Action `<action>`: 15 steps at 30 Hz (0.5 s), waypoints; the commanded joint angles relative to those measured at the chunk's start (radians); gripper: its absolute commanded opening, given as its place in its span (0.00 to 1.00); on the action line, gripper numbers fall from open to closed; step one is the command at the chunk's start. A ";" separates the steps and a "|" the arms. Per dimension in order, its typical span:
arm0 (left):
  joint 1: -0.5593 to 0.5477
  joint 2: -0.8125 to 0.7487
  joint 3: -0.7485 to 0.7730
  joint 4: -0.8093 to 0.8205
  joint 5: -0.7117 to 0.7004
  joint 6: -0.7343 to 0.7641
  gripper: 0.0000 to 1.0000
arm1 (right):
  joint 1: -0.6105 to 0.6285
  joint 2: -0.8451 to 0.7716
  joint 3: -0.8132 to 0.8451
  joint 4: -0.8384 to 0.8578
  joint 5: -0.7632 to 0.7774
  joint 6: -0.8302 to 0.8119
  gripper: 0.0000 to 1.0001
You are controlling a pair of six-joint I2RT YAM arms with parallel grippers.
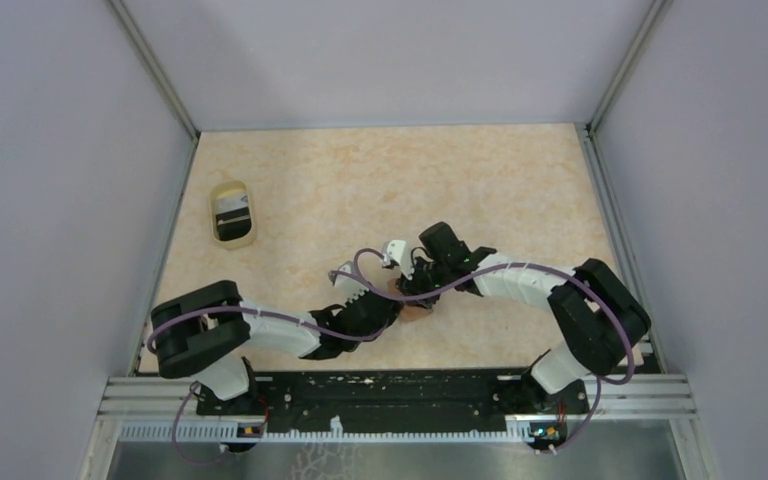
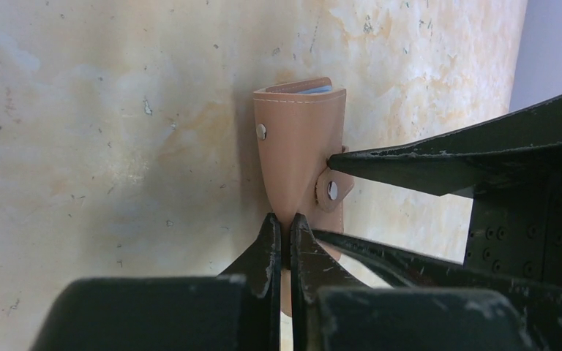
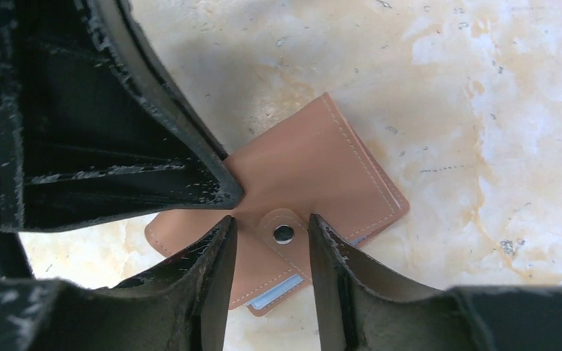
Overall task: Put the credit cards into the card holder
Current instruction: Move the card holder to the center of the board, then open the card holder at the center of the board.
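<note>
The card holder (image 3: 315, 168), a reddish-brown folded wallet with a light blue lining at its edges, lies on the table between both arms (image 1: 416, 310). My left gripper (image 2: 283, 223) is shut on the wallet's folded edge, pinching the leather (image 2: 300, 139). My right gripper (image 3: 271, 223) hovers just over the wallet. It is open, with a finger on each side of the snap tab (image 3: 284, 232) and a gap on the left side. One right fingertip touches the wallet by the tab in the left wrist view. The credit cards seem to be in the yellowish cup at the back left.
A translucent yellowish cup (image 1: 231, 212) lies at the back left of the beige table, with something dark inside. Grey walls close the table on three sides. The black rail (image 1: 400, 385) with the arm bases runs along the near edge.
</note>
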 commanded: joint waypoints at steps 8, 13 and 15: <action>-0.015 -0.002 0.007 -0.011 -0.031 -0.024 0.00 | 0.019 0.024 0.036 0.035 0.193 0.050 0.05; -0.015 -0.003 0.002 -0.024 -0.043 -0.036 0.00 | 0.016 -0.014 0.043 0.024 0.203 0.059 0.00; -0.015 0.001 0.000 -0.030 -0.054 -0.034 0.00 | -0.002 -0.038 0.046 0.016 0.183 0.064 0.00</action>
